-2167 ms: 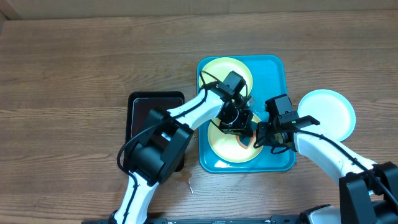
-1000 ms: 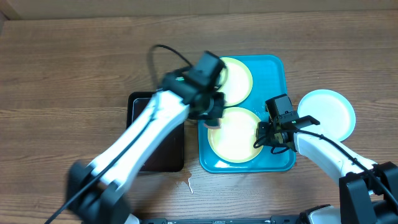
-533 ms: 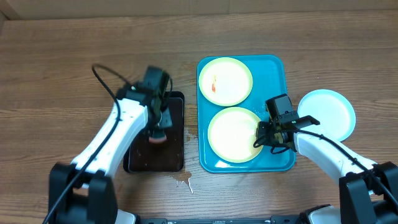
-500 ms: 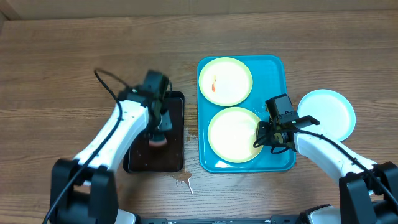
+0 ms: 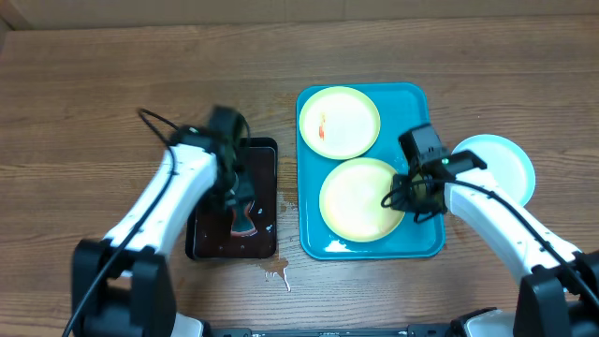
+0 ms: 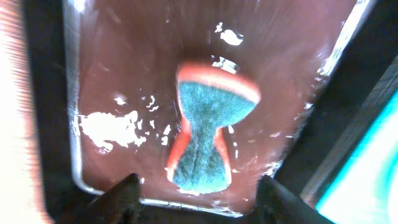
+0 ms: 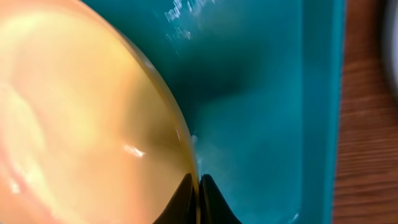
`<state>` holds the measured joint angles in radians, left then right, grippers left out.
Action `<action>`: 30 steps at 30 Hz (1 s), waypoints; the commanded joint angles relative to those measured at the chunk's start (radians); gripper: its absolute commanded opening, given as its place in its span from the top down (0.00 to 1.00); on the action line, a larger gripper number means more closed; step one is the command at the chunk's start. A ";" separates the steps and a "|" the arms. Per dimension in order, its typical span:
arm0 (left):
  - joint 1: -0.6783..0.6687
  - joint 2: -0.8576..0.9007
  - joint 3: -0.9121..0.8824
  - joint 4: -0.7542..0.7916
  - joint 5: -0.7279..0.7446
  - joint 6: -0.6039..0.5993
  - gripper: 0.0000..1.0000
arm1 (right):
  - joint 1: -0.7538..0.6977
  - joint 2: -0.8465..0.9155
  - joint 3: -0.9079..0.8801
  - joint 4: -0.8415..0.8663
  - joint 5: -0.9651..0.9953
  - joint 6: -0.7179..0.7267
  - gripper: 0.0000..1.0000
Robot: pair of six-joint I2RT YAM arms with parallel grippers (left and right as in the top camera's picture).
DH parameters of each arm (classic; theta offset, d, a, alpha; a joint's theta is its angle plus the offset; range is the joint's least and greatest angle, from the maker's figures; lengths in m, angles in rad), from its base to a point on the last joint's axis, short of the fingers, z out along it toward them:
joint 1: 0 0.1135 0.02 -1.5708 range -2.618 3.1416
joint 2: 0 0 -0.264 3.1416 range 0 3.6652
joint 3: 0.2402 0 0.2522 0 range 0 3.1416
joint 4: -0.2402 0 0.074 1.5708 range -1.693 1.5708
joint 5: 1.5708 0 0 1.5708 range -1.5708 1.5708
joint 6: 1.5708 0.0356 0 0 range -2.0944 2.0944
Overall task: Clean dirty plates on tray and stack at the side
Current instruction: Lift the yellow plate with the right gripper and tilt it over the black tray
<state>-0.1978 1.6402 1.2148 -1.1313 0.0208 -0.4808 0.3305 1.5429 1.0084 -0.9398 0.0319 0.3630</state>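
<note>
Overhead: R end effector (image 5: 413, 194) sits at the right edge of near plate (image 5: 360, 199), inside tray (image 5: 423, 95). Right wrist confirms it: fingertips (image 7: 185, 194) are pinched together on that plate's rim, clamped w/ the edge between them. Dark shadow on the tray floor beside the rim (edge may be tipped up a bit, can't be sure). Near plate is yellow-green, no smears visible from above. Far plate (image 5: 339, 122), same colour, lies flat in the tray's far half w/ a small red-orange streak left of centre. The 2 plates nearly touch. Blue plate (image 5: 510, 167) is outside the tray, on the surface (image 5: 94, 84) just right of it.

L end effector (image 6: 199, 198) hangs over black tray (image 5: 265, 161), just left of the tray. Left wrist: fingers (image 6: 124, 190) spread apart, nothing between them. Sponge (image 6: 208, 134) lies loose below on the wet floor, green scrub face up, orange-red edge showing. Water spots (image 5: 274, 273) on the surface by the black tray's near corner.
</note>
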 commanded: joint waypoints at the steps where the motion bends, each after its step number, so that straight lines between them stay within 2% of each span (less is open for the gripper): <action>1: 0.078 -0.084 0.151 -0.061 0.002 0.016 0.29 | 0.062 -0.039 0.154 -0.055 0.087 -0.068 0.96; 3: 0.119 -0.105 0.216 -0.096 0.006 0.029 0.21 | 0.103 -0.039 0.219 -0.083 0.125 -0.097 0.96; 4: 0.172 -0.129 0.292 -0.135 0.010 0.034 0.09 | 0.157 -0.039 0.285 -0.095 0.153 -0.133 0.96; 7: 0.251 -0.155 0.390 -0.186 0.010 0.034 0.01 | 0.248 -0.039 0.357 -0.072 0.171 -0.176 0.96; 14: 0.393 -0.205 0.487 -0.251 0.007 0.033 0.00 | 0.476 -0.003 0.381 0.111 0.270 -0.181 0.96; 23: 0.398 -0.205 0.487 -0.309 -0.055 0.033 0.00 | 0.614 0.199 0.380 0.268 0.608 -0.182 0.96; 30: 0.398 -0.205 0.487 -0.308 -0.054 0.032 0.00 | 0.738 0.174 0.381 0.304 0.925 -0.183 0.96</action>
<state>0.1970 1.4410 1.6840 -1.4376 -0.0154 -0.4603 1.0111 1.7699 1.3708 -0.6579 0.7216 0.1818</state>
